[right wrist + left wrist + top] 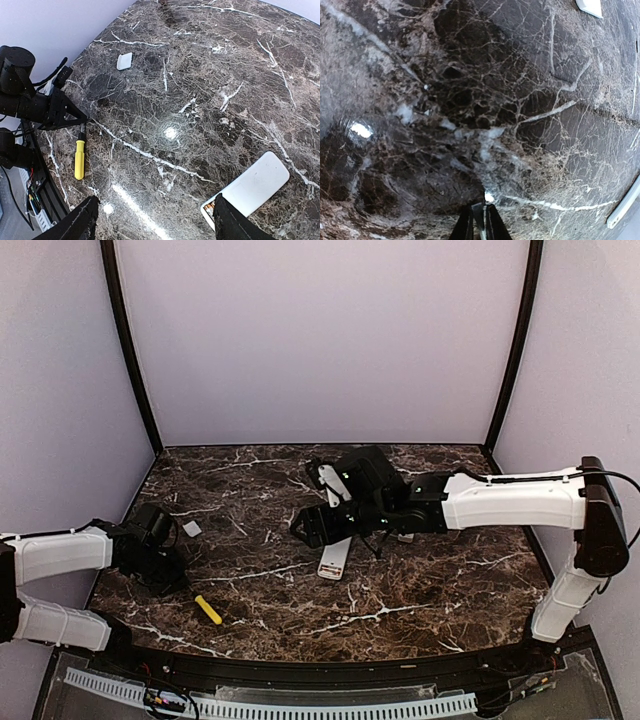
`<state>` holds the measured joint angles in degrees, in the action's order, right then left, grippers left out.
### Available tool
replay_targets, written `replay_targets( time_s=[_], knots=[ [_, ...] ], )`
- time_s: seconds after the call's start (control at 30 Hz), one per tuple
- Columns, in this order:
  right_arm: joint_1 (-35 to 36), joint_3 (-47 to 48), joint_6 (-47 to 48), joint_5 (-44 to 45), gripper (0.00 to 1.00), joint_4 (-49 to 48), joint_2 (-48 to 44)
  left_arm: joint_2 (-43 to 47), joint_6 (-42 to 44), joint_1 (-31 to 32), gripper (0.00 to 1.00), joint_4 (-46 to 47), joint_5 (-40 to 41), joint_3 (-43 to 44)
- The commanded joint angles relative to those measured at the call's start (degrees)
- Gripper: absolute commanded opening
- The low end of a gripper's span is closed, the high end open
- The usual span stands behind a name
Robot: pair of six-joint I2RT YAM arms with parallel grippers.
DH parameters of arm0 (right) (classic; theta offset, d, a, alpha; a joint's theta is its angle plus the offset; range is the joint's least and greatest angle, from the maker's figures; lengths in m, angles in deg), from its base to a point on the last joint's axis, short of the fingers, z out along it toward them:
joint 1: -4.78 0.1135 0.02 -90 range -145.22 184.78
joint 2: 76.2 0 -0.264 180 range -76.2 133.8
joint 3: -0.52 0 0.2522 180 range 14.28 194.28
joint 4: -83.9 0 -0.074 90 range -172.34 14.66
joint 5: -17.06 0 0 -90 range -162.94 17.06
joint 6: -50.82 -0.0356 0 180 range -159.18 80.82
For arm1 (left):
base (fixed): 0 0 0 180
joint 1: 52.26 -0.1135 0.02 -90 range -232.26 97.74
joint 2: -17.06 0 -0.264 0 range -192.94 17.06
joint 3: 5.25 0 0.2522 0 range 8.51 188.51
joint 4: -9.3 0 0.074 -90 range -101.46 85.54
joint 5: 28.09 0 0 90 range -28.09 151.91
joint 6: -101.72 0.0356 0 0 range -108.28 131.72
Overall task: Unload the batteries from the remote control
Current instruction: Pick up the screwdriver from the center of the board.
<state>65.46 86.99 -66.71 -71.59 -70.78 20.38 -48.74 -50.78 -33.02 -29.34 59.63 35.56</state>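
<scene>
A white remote [256, 184] lies on the dark marble, its open battery end next to my right fingertip. A sliver of a reddish battery [208, 206] shows in that end; the other batteries are hidden. In the top view the remote [335, 558] lies mid-table just below my right gripper [312, 526]. My right gripper [155, 222] is open wide and empty above the marble. My left gripper [480, 222] is shut low over bare marble at the left [163, 570]; it holds a screwdriver by the shaft.
A yellow-handled screwdriver [78, 159] is held in the left gripper's tip, front left [208, 609]. A small flat white cover [124, 61] lies left of centre [191, 528]. Another white piece [329, 481] is partly hidden under the right arm. Lilac walls enclose the table.
</scene>
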Motion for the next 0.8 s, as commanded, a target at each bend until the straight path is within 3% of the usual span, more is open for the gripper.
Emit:
replay_targets(
  time_s=[0.0,0.2,0.47,0.77],
  knots=[
    [-0.36,-0.84,-0.55,0.72,0.77,-1.93,-0.18,-0.32,0.45,-0.35,0.11,0.05,0.47,-1.02],
    [-0.34,-1.49,-0.77,1.01,0.77,-2.26,-0.77,-0.29,0.3,-0.35,0.11,0.42,0.23,-1.51],
    [-0.32,-2.12,-1.2,1.59,0.77,-2.28,-1.79,1.37,-0.28,-0.35,0.0,0.01,-0.04,-1.07],
    [-0.4,-3.75,-2.27,3.23,0.79,-4.95,-5.61,10.46,-4.82,-0.35,0.0,-2.69,-0.89,5.36]
  ],
)
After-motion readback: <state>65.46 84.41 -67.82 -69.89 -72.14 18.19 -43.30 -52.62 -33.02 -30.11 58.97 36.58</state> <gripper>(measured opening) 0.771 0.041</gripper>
